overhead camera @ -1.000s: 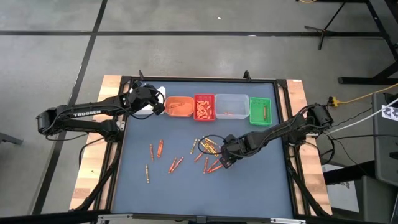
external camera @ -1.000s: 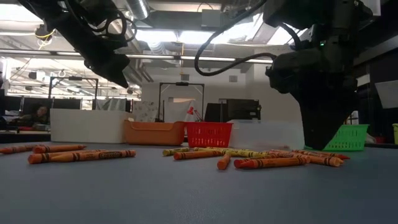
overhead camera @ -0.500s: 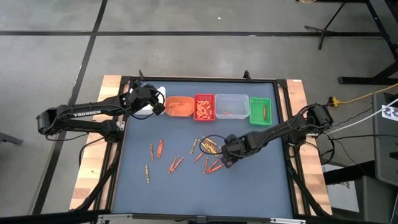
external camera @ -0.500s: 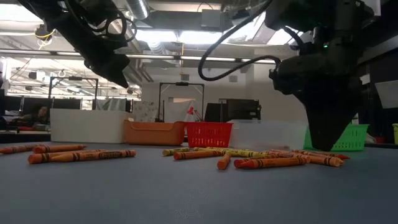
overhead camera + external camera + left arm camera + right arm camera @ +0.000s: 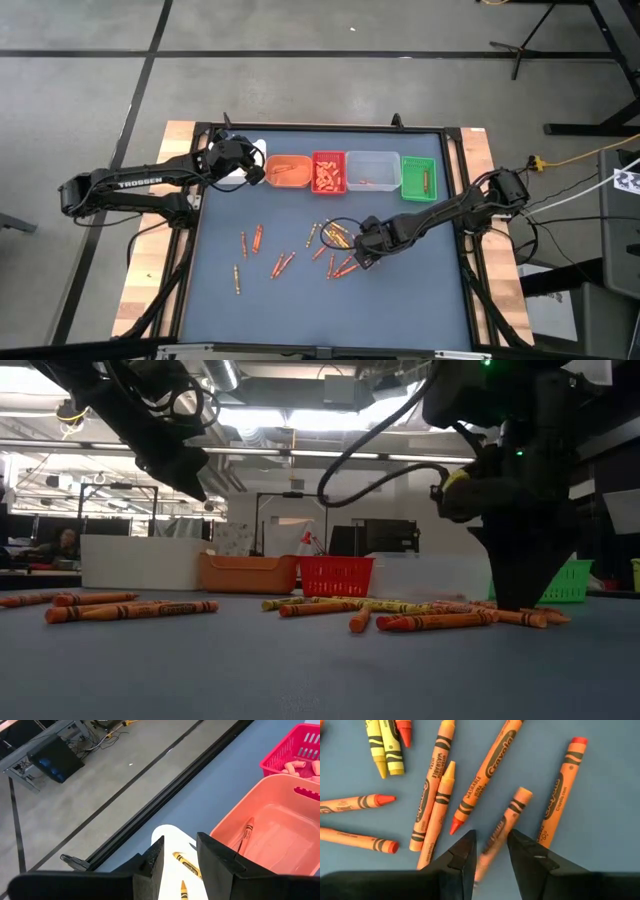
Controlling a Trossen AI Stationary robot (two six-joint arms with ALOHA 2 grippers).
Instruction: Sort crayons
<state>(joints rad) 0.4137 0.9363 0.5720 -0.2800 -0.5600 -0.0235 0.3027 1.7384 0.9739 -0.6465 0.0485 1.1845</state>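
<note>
Orange crayons (image 5: 490,772) lettered Crayola lay under my right gripper (image 5: 489,854), fingers parted astride one, left gripper (image 5: 178,865) open, empty, TROSSEN on its arm (image 5: 140,183).

**Readable lettering: arm and crayon wrappers**

White capitals spelling "TROSSEN" run along the left arm (image 5: 140,183). Up close by the right wrist, one orange crayon (image 5: 487,774) carries "Crayola" down its paper wrapper. Its neighbours bear small print too, "WASHABLE" among it.
</note>
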